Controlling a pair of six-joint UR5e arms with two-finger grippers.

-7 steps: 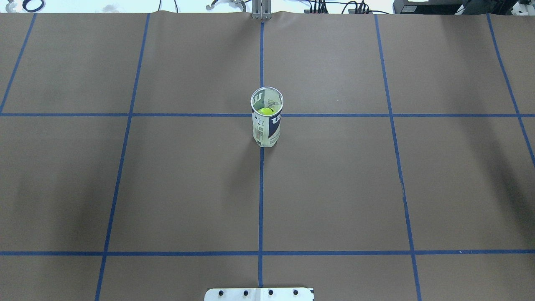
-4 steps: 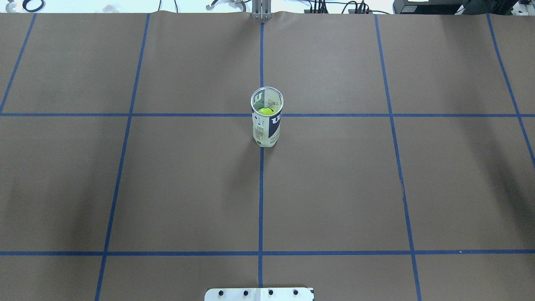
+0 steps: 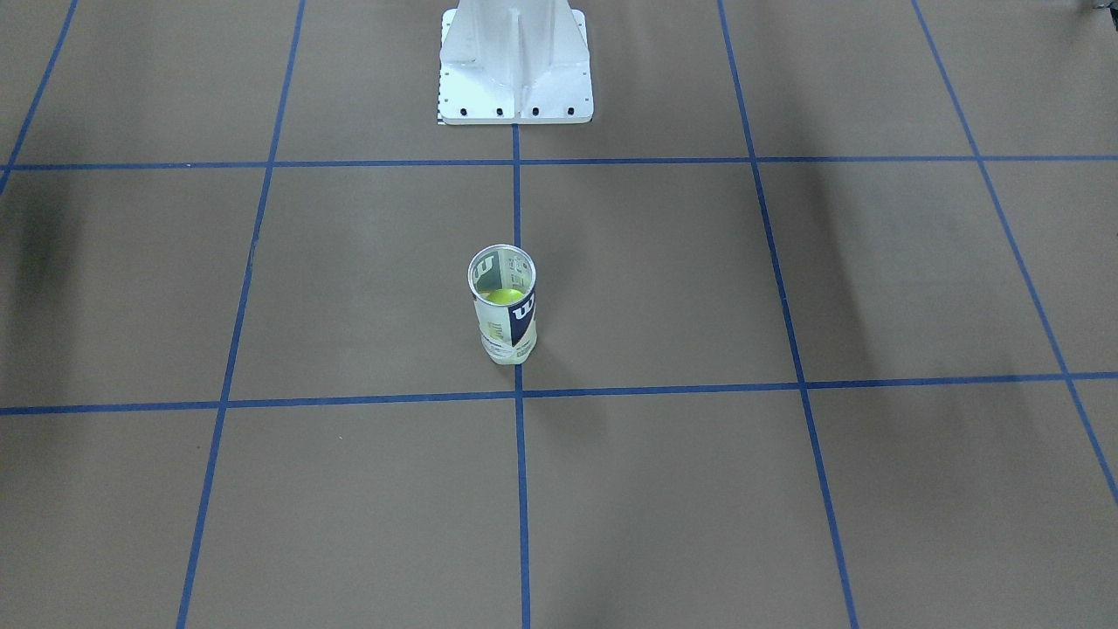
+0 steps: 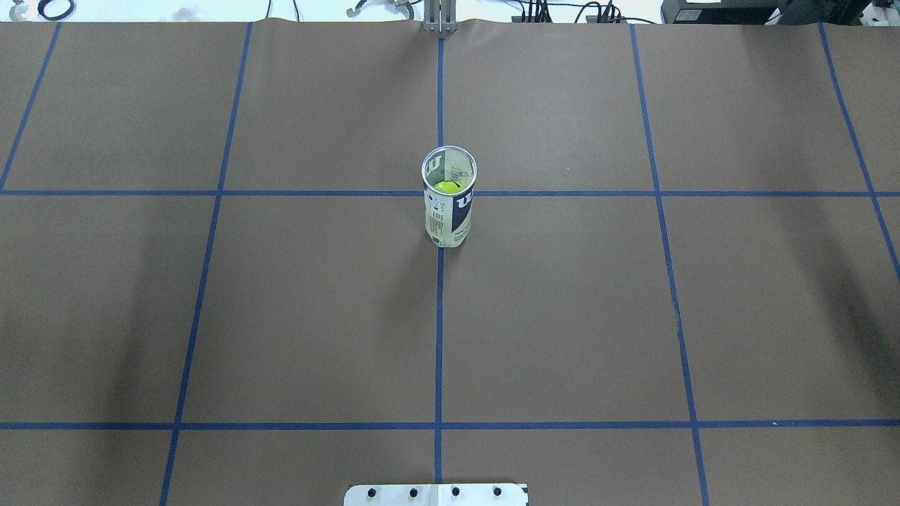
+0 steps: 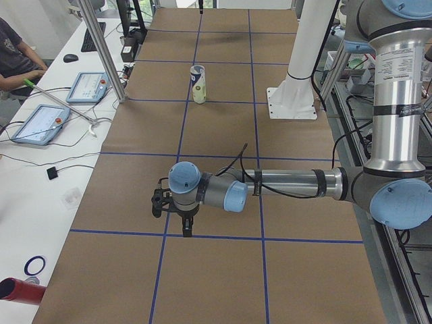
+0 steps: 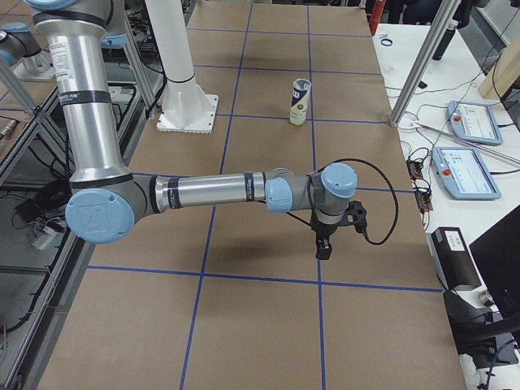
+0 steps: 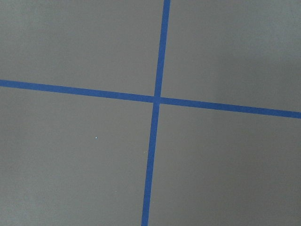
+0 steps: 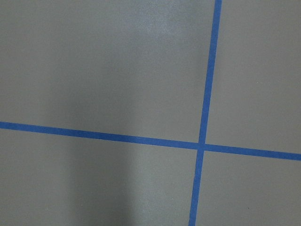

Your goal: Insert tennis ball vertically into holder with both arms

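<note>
Left gripper [image 5: 186, 226] and right gripper [image 6: 322, 246] hang well apart from the upright holder [image 4: 448, 216]; their opening cannot be told.

upright holder [image 3: 507, 328], ball [image 3: 500, 296] inside, white pedestal [image 3: 515, 61]

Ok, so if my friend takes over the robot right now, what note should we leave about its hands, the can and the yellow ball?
Left hand: high over the table, far from the holder, nothing seen in it. Its opening cannot be told.
Right hand: the same, at the table's other end.
Holder: upright at mid-table on a blue tape line, nothing touching it.
Tennis ball: inside the holder, seen through the open top.
Done: the ball looks inserted.
Left: probably nothing but a check.
</note>
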